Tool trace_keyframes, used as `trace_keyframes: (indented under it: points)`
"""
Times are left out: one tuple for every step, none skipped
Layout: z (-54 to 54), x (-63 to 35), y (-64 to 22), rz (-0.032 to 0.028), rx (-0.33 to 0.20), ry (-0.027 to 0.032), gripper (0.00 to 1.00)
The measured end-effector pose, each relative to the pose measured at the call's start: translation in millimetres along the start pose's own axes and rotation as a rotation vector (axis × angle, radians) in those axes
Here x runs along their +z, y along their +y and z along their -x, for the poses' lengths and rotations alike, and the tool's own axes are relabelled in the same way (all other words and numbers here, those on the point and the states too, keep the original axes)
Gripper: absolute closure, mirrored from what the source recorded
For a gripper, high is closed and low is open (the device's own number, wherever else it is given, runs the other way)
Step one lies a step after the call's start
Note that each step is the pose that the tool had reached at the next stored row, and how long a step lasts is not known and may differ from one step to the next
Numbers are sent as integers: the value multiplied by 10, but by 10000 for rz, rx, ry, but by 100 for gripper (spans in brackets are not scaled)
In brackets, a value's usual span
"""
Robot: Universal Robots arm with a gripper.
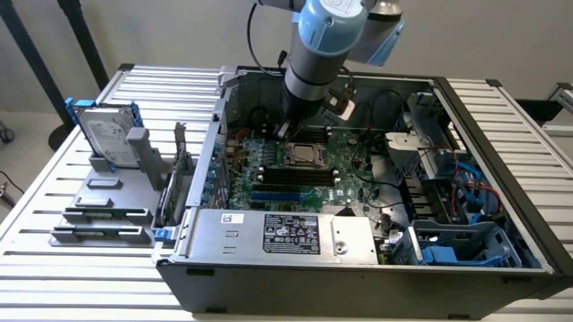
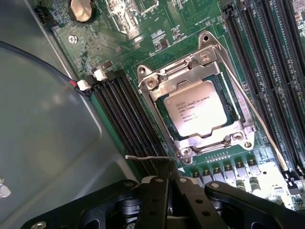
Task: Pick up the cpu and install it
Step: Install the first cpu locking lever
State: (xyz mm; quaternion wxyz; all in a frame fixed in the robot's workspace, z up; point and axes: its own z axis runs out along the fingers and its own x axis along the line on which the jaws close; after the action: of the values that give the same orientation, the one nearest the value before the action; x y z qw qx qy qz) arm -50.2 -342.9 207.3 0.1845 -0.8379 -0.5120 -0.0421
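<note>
The cpu (image 2: 199,113), a small square chip with a silvery top, lies flat in the socket on the green motherboard (image 2: 167,38). The metal socket frame (image 2: 190,64) sits around it. In the exterior view the cpu (image 1: 302,155) is in the middle of the open computer case (image 1: 358,268). My gripper (image 2: 167,179) is shut, with its dark fingers together just beside the socket's corner. Its tips are at a thin wire lever (image 2: 143,157); whether they pinch it I cannot tell. From outside, the gripper (image 1: 288,131) hangs low over the board at the socket's far edge.
Black memory slots (image 2: 126,114) run beside the socket on both sides. A power supply (image 1: 286,231) fills the case's near side, and a drive cage with cables (image 1: 447,174) stands at the exterior view's right. A hard drive with blue rails (image 1: 106,137) stands on a grey fixture outside the case.
</note>
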Motion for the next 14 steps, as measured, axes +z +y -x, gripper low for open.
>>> trace_keyframes:
  points:
    - [2,7,1,4,-1,-1,89]
    - [4,12,3,8,-1,-3,89]
    - [6,18,4,10,-1,-5,89]
    - [7,22,5,11,0,-7,89]
    - [8,26,5,12,0,-10,89]
    - [7,29,5,14,1,-14,89]
    - [6,32,6,16,1,-17,89]
    - [6,36,5,18,2,-20,89]
    - [6,39,6,20,2,-23,89]
    - [6,44,7,23,2,-27,89]
    - [6,47,8,26,3,-35,89]
    - [6,50,8,31,5,-45,89]
    - [6,54,8,36,7,-54,89]
    - [5,57,8,40,8,-61,89]
